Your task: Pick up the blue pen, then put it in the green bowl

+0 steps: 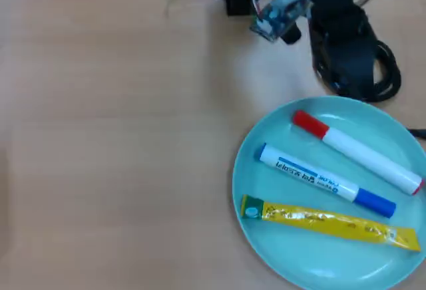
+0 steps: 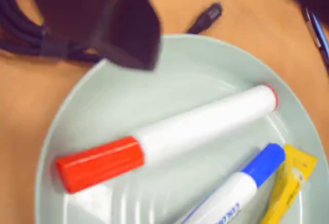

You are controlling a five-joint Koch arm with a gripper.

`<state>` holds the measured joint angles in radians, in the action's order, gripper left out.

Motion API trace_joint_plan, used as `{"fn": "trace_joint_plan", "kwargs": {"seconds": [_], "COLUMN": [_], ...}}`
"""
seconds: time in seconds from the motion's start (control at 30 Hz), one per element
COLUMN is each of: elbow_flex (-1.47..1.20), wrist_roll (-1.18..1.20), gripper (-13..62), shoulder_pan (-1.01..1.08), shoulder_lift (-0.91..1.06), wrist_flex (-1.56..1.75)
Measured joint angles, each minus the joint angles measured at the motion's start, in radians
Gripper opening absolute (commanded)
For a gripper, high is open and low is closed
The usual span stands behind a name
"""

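The blue pen (image 1: 325, 181) lies flat inside the green bowl (image 1: 279, 237), between a red-capped white marker (image 1: 356, 150) and a yellow sachet tube (image 1: 331, 222). In the wrist view the blue pen (image 2: 241, 188) shows at the bottom with its blue cap up, on the green bowl (image 2: 205, 75). My gripper (image 1: 349, 80) is a black shape just beyond the bowl's far rim, holding nothing. In the wrist view, the gripper (image 2: 131, 49) shows as two dark jaws at the top left and top right. The jaws are apart.
The red-capped marker (image 2: 164, 139) and the yellow sachet (image 2: 288, 188) share the bowl. Black cables (image 1: 389, 70) loop beside the gripper, and a plug (image 2: 208, 14) lies past the rim. The arm's base (image 1: 279, 0) stands at the top edge. Bare wooden table (image 1: 113, 137) spreads to the left.
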<state>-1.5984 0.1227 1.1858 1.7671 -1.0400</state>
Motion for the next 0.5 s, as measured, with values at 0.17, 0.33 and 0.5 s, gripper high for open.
{"fn": "trace_joint_plan", "kwargs": {"seconds": [0.17, 0.33, 0.5], "elbow_flex": [-0.146, -0.308, -0.503], "wrist_roll": [-0.124, -0.183, -0.195], "gripper": [49.8, 49.7, 49.7], "shoulder_pan": [0.103, 0.253, 0.376], "shoulder_lift": [0.152, 0.247, 0.27], "wrist_flex": [0.0, 0.002, 0.11]}}
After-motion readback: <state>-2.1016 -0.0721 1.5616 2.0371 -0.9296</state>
